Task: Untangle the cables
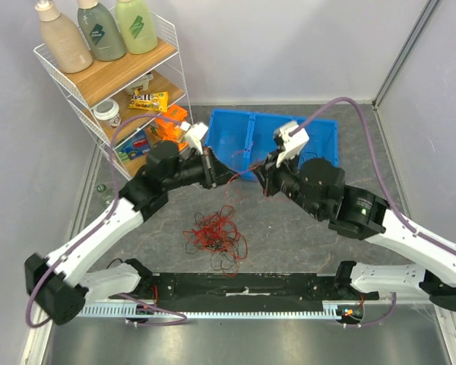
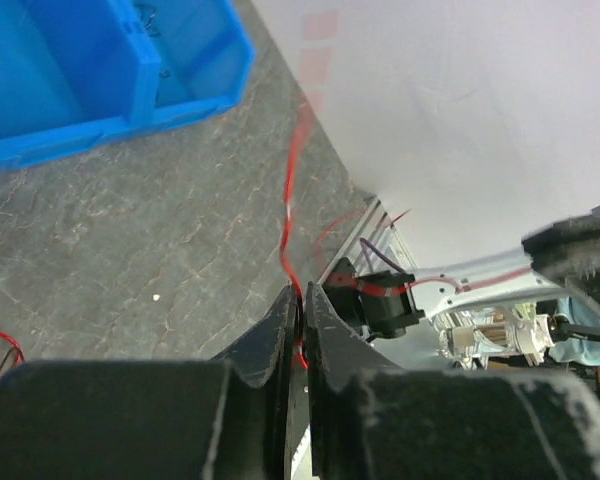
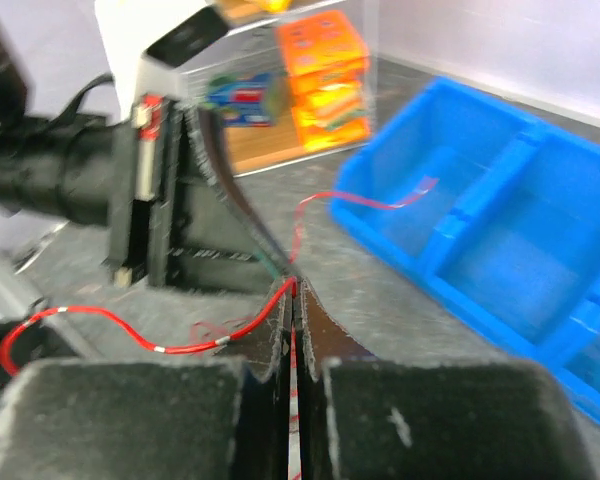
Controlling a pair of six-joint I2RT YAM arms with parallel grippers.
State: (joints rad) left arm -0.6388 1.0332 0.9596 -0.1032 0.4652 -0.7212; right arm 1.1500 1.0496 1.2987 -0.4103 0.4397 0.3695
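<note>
While the loose clump of red and black cables lies on the counter just ahead of the arm bases, the left jaws and right jaws meet above and beyond it, near the blue bin. Each pair is clenched on a thin red wire trailing out from between its tips
</note>
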